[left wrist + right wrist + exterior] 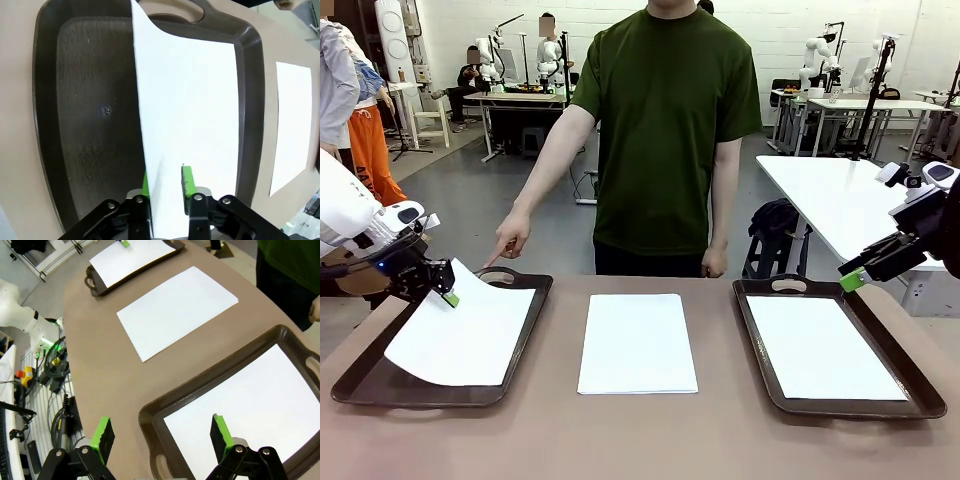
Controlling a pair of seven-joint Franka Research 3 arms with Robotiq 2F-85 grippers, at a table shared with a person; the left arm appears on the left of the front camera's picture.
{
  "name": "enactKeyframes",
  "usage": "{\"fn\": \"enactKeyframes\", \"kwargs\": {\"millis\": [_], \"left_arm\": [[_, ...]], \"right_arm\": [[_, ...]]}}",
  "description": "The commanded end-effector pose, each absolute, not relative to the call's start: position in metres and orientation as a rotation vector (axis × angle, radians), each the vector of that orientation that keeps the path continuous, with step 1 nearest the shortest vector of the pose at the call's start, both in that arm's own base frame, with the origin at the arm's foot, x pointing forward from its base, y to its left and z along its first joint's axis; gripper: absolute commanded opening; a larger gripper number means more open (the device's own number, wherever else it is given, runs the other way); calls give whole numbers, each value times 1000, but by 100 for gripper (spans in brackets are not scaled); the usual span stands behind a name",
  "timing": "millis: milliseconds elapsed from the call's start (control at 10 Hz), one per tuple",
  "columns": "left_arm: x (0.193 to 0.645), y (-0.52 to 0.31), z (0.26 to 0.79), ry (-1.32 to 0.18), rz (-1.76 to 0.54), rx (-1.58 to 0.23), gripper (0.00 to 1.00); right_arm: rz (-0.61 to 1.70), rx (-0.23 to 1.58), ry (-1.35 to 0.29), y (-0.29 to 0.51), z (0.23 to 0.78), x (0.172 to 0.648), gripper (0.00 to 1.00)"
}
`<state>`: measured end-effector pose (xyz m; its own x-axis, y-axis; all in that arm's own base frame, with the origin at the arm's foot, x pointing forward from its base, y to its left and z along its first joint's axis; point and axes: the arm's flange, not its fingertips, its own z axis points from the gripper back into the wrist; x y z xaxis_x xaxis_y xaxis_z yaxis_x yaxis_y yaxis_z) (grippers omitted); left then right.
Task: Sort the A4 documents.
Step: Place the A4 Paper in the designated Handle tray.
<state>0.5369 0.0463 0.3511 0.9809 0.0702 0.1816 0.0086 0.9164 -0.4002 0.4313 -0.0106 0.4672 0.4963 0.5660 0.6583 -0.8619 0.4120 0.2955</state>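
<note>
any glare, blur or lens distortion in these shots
front view: even light, sharp throughout, lifted sheet and left tray crisp; left wrist view: wide-angle bows the tray rim, sheet glares near white; right wrist view: table edge curves, middle sheet featureless white

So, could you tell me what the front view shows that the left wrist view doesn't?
Front view: a person in a green T-shirt pointing toward the left dark brown tray, a second dark brown tray holding a flat white paper sheet, the open right gripper near it. Left wrist view: the left gripper with green pads apart either side of the curled white paper sheet. Both: that left tray, the curled sheet, the white paper stack on the table.
</note>
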Motion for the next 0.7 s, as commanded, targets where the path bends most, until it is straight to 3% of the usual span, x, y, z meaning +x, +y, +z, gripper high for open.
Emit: {"fn": "enactKeyframes", "kwargs": {"millis": [0, 300, 400, 600], "left_arm": [[541, 49, 356, -173, 25, -367, 52], [542, 49, 362, -169, 9, -302, 77], [544, 49, 367, -177, -4, -291, 90], [547, 48, 372, -181, -17, -278, 100]], "right_arm": [[958, 666, -505, -10, 465, 431, 100], [958, 666, -505, -10, 465, 431, 100], [958, 666, -505, -10, 465, 431, 100], [958, 666, -505, -10, 465, 431, 100]]}}
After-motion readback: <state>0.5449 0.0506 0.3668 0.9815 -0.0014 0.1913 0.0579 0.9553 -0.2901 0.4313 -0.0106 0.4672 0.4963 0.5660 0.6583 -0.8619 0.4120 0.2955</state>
